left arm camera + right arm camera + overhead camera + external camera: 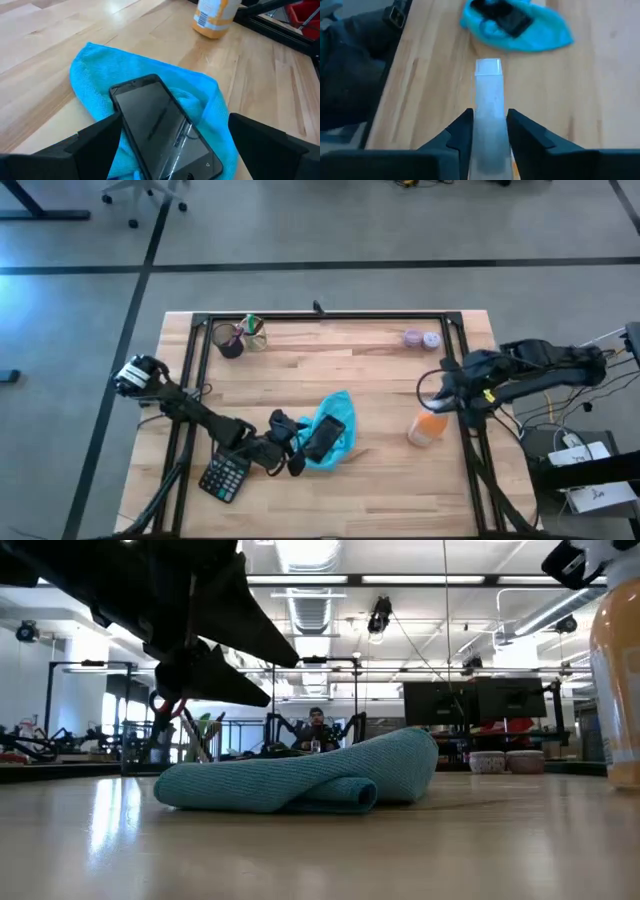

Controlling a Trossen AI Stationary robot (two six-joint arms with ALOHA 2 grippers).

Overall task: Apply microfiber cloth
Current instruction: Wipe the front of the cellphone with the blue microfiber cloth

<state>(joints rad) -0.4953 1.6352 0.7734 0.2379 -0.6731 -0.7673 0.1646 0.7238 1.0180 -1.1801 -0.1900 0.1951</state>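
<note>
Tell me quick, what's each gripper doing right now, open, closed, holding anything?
Left gripper: open, fingers either side of the phone lying on the microfiber cloth.
Right gripper: closed on the orange bottle by its white top.

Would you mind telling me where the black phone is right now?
In the high view the black phone lies on the microfiber cloth near the table's middle, just ahead of the open left gripper, right of the calculator.

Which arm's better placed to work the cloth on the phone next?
Left, probably. The left gripper is open right at the cloth, with the phone lying on it between its fingers. The right gripper is off to the side, shut on the bottle.
</note>
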